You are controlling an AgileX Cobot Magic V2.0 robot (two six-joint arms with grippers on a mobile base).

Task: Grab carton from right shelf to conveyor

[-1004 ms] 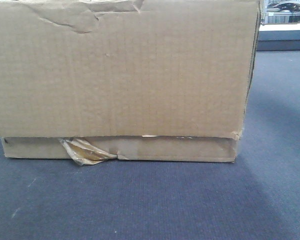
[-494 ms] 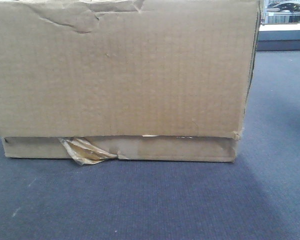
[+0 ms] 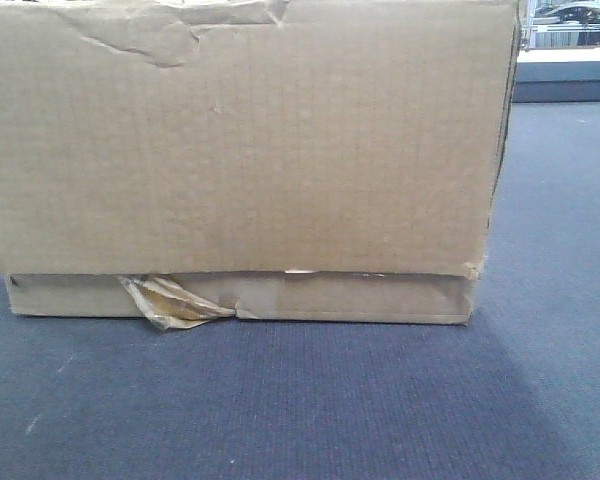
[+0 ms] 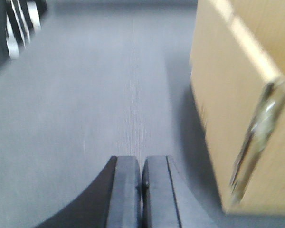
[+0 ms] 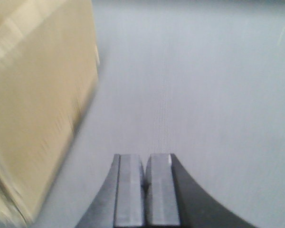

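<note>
Still, carton (image 3: 240, 150) unmoved on conveyor (image 3: 300, 400); left gripper (image 4: 142, 183), right gripper (image 5: 145, 183) both pressed closed, empty.

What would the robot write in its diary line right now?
carton: on belt | left gripper: shut, empty, beside carton | right gripper: shut, empty, beside carton

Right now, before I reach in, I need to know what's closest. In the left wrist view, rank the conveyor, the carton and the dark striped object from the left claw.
1. conveyor: directly beneath the left claw.
2. carton: to the right, resting on the belt.
3. dark striped object: far upper left, blurred.
</note>
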